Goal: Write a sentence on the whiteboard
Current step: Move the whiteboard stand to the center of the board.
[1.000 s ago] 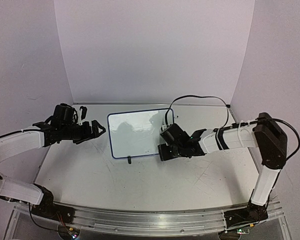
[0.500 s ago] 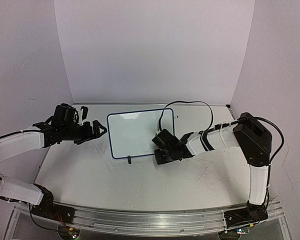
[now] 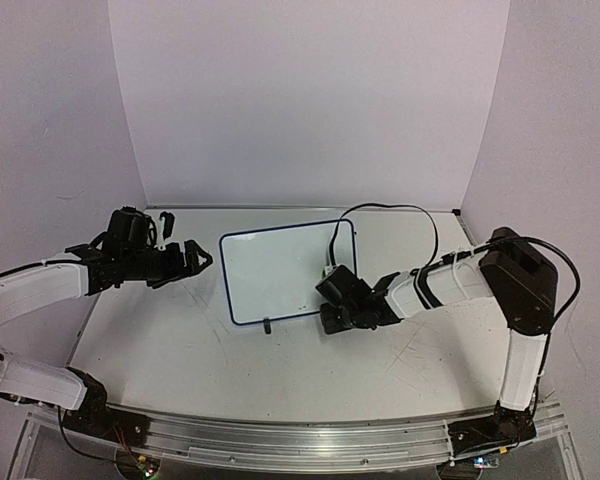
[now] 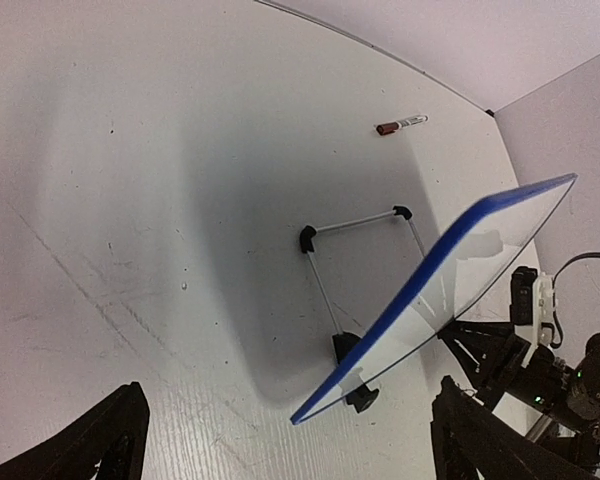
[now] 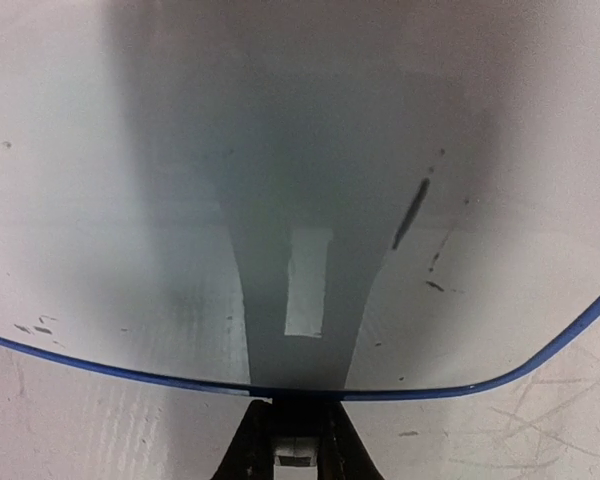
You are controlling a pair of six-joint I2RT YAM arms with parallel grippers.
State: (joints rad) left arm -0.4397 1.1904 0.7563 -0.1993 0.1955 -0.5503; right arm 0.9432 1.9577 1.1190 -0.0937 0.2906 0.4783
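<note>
The whiteboard (image 3: pixel 280 275) stands tilted on its wire stand mid-table, blue-rimmed. Its face (image 5: pixel 180 150) is blank apart from a few black smudges (image 5: pixel 412 212); no sentence shows on it. My right gripper (image 3: pixel 327 314) is at the board's lower right corner, and in the right wrist view its fingers (image 5: pixel 250 445) are closed together at the lower rim (image 5: pixel 100 362), gripping it. My left gripper (image 3: pixel 198 256) is open and empty, just left of the board. The left wrist view shows the board at a slant toward the right of the frame.
A marker with a red cap (image 4: pixel 400 124) lies on the table behind the board. The board's wire stand (image 4: pixel 355 222) and black feet (image 4: pixel 347 345) rest on the scratched white tabletop (image 3: pixel 180 340). A black cable (image 3: pixel 390 210) loops over the right arm. White walls enclose the back and sides.
The right gripper closed in on the board's lower right corner. The board then shifted slightly right and toward the front. The left arm stayed still.
</note>
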